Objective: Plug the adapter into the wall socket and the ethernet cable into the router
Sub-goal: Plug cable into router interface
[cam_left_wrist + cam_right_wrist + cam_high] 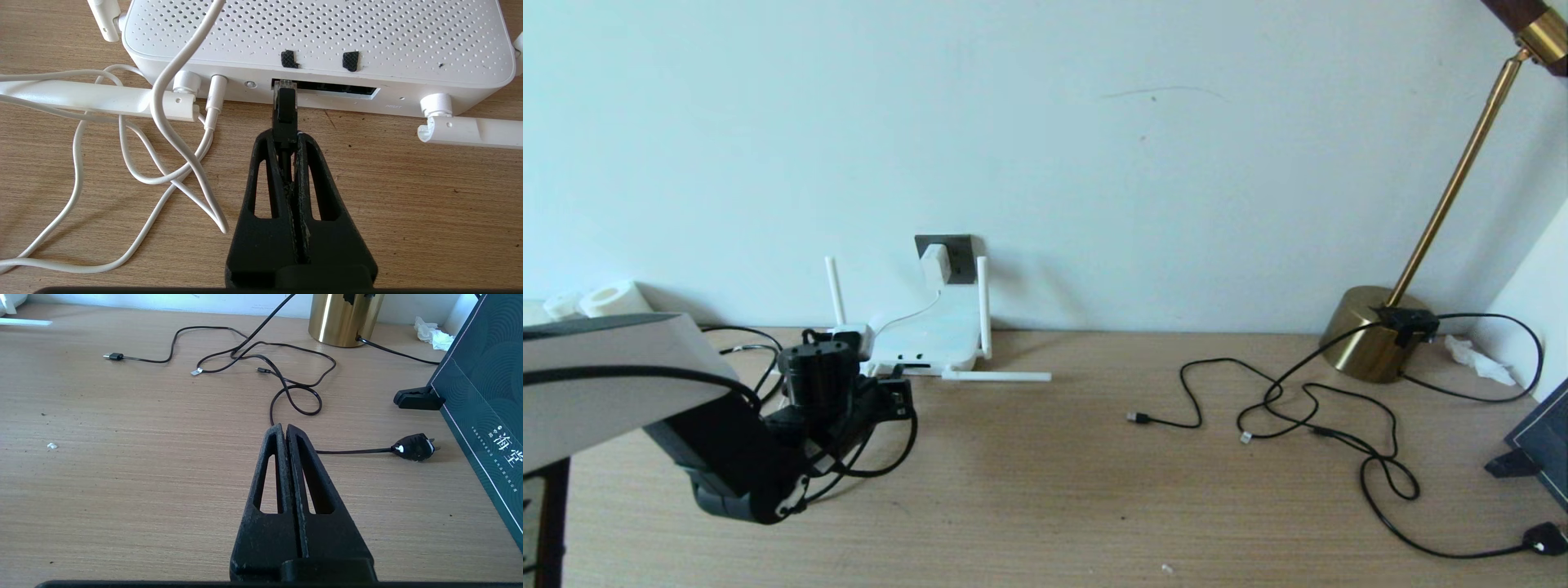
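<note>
The white router (pixel 931 331) (pixel 318 36) lies flat near the wall, two antennas upright and two folded flat on the table. The white adapter (pixel 935 265) sits in the dark grey wall socket (pixel 960 245), its thin white cord (pixel 163 106) running down to the router. My left gripper (pixel 286 141) (pixel 894 392) is shut on the ethernet cable's black plug (pixel 284 106); the plug's clear tip is at the left end of the router's dark port slot (pixel 339 87). My right gripper (pixel 284 430) hangs shut and empty over the table's right side, out of the head view.
A brass lamp base (pixel 1372 331) (pixel 343 318) stands at the back right, with loose black cables (pixel 1298 408) (pixel 261 363) and a black mains plug (pixel 414 447) on the table. A dark green box (pixel 486 400) leans at the right edge. White rolls (pixel 613 298) sit at the back left.
</note>
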### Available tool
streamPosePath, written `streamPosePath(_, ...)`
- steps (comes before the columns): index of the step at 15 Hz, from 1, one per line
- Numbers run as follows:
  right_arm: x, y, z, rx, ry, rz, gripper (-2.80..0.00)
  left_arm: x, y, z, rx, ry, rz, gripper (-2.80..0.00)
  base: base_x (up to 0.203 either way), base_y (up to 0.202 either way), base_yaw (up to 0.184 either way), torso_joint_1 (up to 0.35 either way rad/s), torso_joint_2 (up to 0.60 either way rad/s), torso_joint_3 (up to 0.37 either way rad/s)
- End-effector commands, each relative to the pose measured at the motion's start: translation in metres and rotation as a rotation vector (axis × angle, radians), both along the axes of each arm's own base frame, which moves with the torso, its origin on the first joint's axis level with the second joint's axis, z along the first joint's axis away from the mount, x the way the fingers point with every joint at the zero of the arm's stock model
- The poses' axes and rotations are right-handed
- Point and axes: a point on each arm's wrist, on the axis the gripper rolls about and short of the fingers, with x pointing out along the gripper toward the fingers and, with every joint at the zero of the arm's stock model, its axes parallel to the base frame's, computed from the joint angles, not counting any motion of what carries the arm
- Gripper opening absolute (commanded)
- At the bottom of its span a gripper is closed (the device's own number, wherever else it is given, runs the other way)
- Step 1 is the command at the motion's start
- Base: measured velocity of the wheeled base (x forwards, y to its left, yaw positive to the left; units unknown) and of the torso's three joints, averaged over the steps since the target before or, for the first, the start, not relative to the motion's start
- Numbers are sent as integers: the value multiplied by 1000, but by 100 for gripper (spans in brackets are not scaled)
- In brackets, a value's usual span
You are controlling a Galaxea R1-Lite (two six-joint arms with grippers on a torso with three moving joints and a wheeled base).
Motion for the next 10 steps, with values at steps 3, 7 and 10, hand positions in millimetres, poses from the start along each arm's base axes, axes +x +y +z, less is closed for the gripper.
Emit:
streamPosePath(3,0,0,0,-1,1,1,-280,1,0,2,-1,-12,2,-280,0,0,0,0,0,0)
streamPosePath(7,0,0,0,1,1,1,-280,2,0,2,-1,-14,2,-280,0,0,0,0,0,0)
streamPosePath(10,0,0,0,-1,1,1,-280,2,0,0,-2,-10,2,-280,0,0,0,0,0,0)
